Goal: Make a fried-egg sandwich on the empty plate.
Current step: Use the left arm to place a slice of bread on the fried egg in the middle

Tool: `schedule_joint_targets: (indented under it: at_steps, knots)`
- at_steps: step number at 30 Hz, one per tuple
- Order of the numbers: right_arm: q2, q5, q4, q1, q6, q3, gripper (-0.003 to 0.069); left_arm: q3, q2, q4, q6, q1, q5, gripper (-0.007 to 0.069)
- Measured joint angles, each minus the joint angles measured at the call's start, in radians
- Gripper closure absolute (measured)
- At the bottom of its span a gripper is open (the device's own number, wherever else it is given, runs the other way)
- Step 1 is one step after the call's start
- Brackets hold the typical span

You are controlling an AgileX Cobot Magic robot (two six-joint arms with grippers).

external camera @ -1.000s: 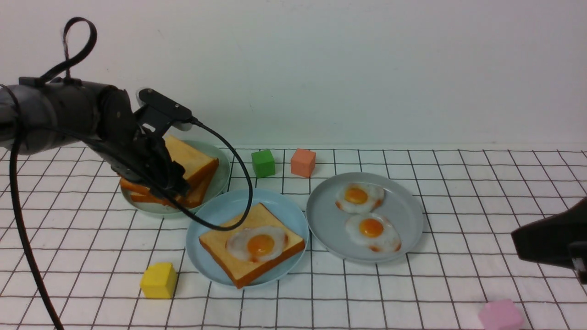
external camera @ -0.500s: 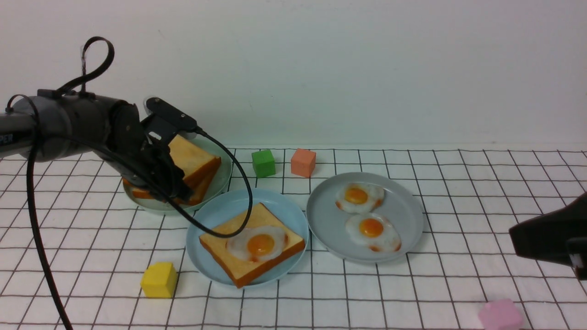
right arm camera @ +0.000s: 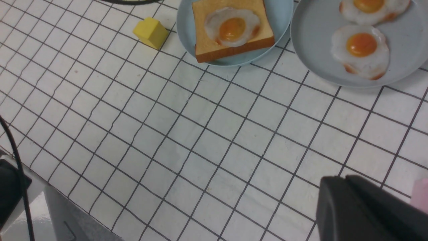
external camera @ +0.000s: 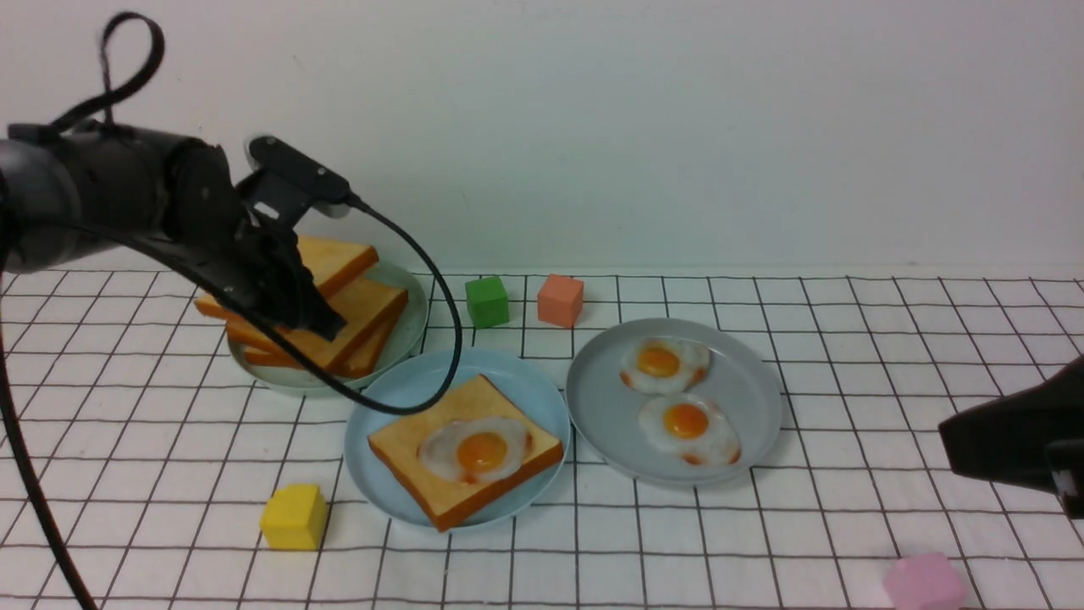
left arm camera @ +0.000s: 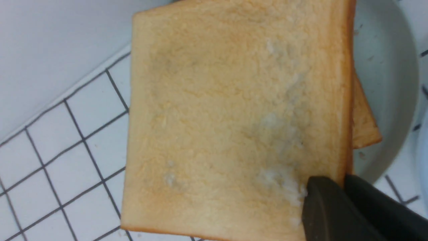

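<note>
Top-slice step: the left tool (external camera: 322, 322) pinches a toast slice (external camera: 339, 258) by one corner, clear above the stack (external camera: 364, 309) on the green plate (external camera: 412, 318), far left. Next, carry it right and nearer, then lay it flat over the egg (external camera: 478, 449) on the blue plate (external camera: 529, 390), in the middle of the desk (external camera: 762, 542). Its cable (external camera: 460, 339) droops over that plate's left rim; the grey plate (external camera: 745, 398) sits just beside on the right. The right tool (external camera: 961, 440), seemingly pressed together, idles at right

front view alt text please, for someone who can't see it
The jaws of the left arm hold a toast slice above the toast stack on the pale green plate; in front, the sky-blue plate carries toast topped with a fried egg, and a grey plate holds two more eggs.
</note>
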Motion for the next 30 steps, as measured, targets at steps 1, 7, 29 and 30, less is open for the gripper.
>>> schedule_joint_targets:
  at_steps: [1, 7, 29, 30]
  knots:
    - [0.000, 0.000, -0.002, 0.000, 0.000, 0.000, 0.0612, 0.000, -0.024, -0.008, -0.007, -0.015, 0.019, 0.0613]
    - [-0.010, 0.000, -0.018, 0.000, 0.000, 0.000, 0.0610, 0.037, -0.105, -0.039, -0.077, -0.189, 0.119, 0.0613]
    - [-0.039, 0.000, -0.026, 0.002, 0.000, 0.000, 0.0593, 0.194, -0.103, -0.018, -0.150, -0.396, 0.086, 0.0600]
    - [-0.039, 0.000, -0.026, 0.002, 0.000, 0.000, 0.0592, 0.194, -0.103, -0.027, -0.151, -0.396, 0.086, 0.0586]
